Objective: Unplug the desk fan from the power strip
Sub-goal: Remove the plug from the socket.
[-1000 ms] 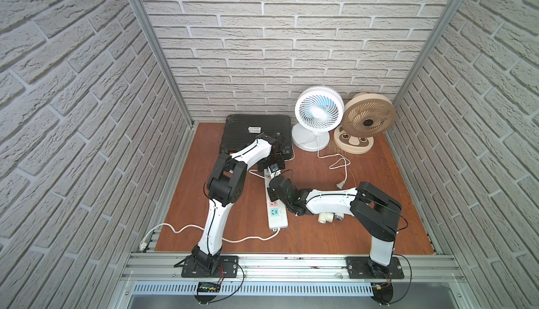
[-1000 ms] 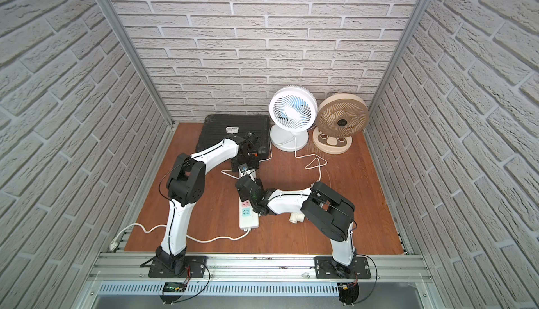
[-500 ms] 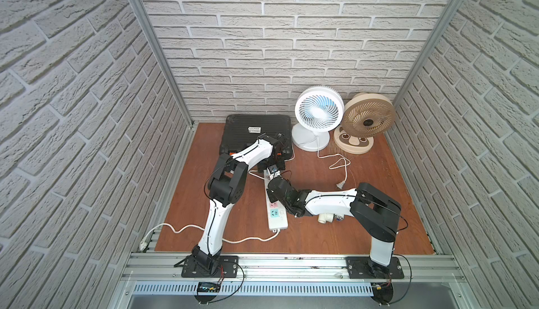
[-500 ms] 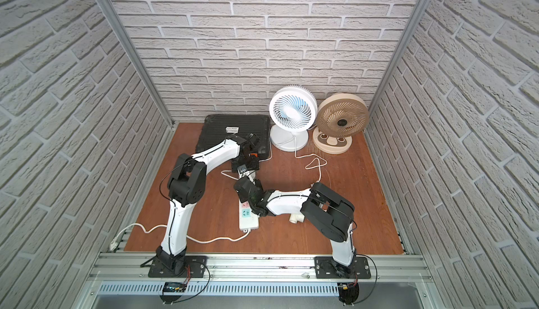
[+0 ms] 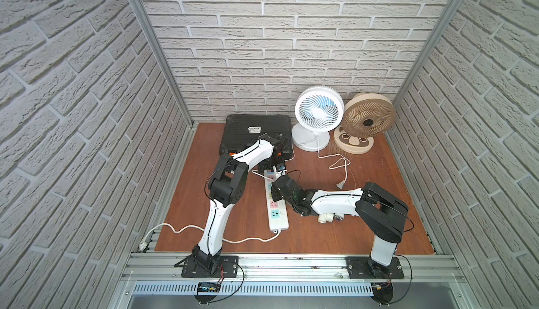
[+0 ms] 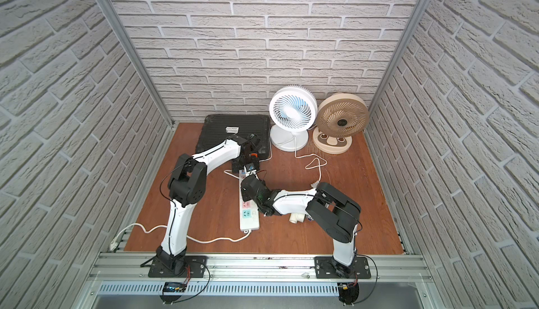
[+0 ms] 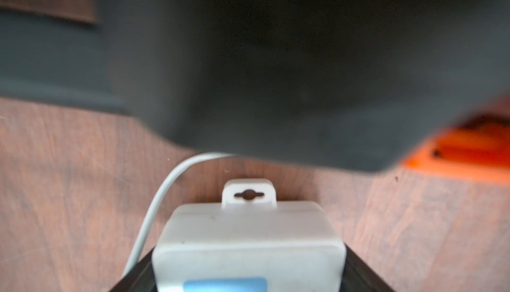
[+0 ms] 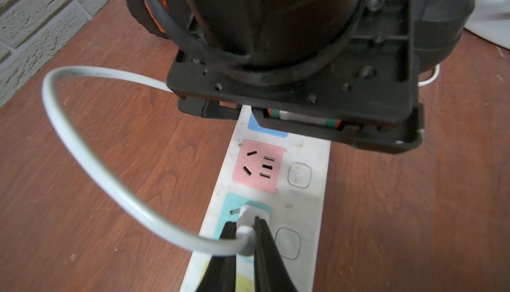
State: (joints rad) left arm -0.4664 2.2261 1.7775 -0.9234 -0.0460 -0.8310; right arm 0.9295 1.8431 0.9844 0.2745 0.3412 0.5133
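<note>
Right gripper is pinched tight on the white plug, which sits in the teal socket of the power strip. Left gripper is at 12 o'clock from it, jaws clamped across the strip's far end. Desk fan stands against the back wall, roughly 1 o'clock from the grippers and well apart from them.

Hard bits: the plug's cord loops out and vanishes under the left gripper, so I can't trace it to the fan. Blue socket is mostly covered. The left wrist view is half blocked by a blurry dark mass, and in both top views the right wrist hides the plug. Another plug lies loose at 3 o'clock.

Strip's long axis runs 12 to 6, sockets up. Fan grille faces 6 o'clock.
</note>
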